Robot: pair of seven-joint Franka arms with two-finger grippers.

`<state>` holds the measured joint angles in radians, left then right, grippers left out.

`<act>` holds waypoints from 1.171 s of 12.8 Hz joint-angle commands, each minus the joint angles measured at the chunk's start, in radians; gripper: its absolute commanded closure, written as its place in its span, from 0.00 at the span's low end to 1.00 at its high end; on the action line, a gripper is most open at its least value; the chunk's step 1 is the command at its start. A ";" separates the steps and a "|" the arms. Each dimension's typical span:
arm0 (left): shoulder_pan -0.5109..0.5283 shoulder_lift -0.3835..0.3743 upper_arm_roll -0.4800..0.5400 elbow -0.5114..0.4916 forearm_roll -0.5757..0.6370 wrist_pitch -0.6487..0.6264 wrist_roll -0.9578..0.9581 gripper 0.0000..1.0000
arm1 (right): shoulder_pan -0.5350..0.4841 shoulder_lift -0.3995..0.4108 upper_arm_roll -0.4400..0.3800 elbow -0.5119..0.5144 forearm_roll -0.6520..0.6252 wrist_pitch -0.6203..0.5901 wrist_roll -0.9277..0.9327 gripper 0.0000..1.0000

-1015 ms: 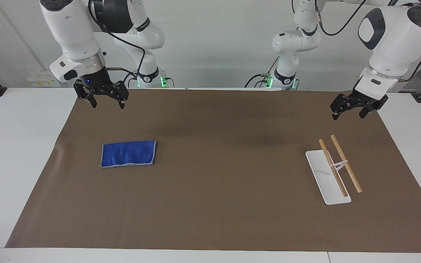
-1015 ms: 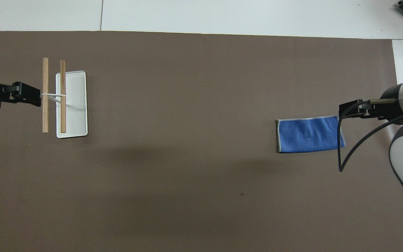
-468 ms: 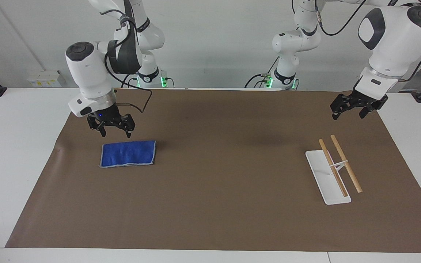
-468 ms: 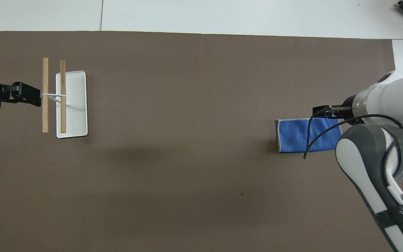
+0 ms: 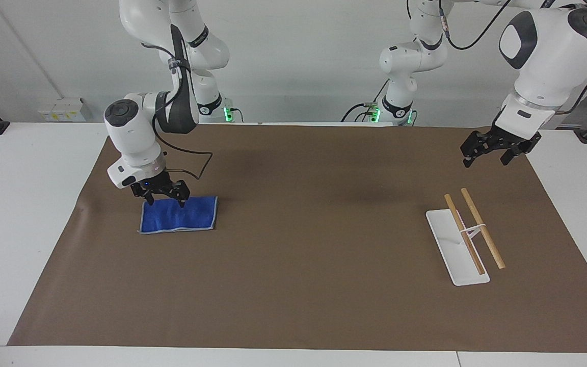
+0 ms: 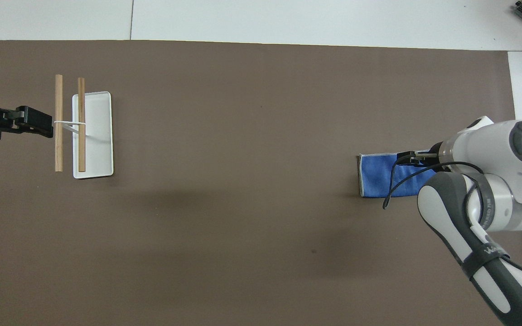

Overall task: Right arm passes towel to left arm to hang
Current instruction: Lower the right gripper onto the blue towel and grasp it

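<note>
The blue towel lies flat on the brown mat toward the right arm's end of the table; it also shows in the overhead view. My right gripper is open and low over the towel's edge nearer to the robots, its fingertips still above the cloth. In the overhead view the right gripper and its arm cover part of the towel. My left gripper is open and empty, waiting in the air over the mat at the left arm's end; it also shows in the overhead view.
A white rack base with two wooden rods on a thin stand sits toward the left arm's end; the base also shows in the overhead view. The brown mat covers most of the white table.
My right arm has swung down from high above the mat's edge, and its open gripper is now above the towel's near edge. The towel, rack and left arm have not moved.
</note>
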<state>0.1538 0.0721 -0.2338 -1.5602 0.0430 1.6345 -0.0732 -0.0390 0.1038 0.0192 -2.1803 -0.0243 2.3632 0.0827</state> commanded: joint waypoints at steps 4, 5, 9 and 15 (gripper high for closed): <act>0.010 -0.031 -0.001 -0.034 -0.005 0.005 0.001 0.00 | -0.009 0.082 0.008 -0.044 0.006 0.128 -0.014 0.00; 0.010 -0.031 -0.001 -0.034 -0.005 0.005 0.001 0.00 | -0.010 0.089 0.007 -0.047 0.006 0.129 -0.015 0.00; 0.010 -0.031 -0.001 -0.034 -0.005 0.005 0.001 0.00 | -0.009 0.096 0.007 -0.056 0.004 0.133 -0.017 0.00; 0.010 -0.031 -0.001 -0.034 -0.005 0.005 0.001 0.00 | -0.021 0.089 0.007 -0.092 0.003 0.134 -0.041 0.38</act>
<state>0.1538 0.0721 -0.2338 -1.5602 0.0430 1.6345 -0.0732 -0.0400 0.2052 0.0200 -2.2470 -0.0243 2.4826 0.0816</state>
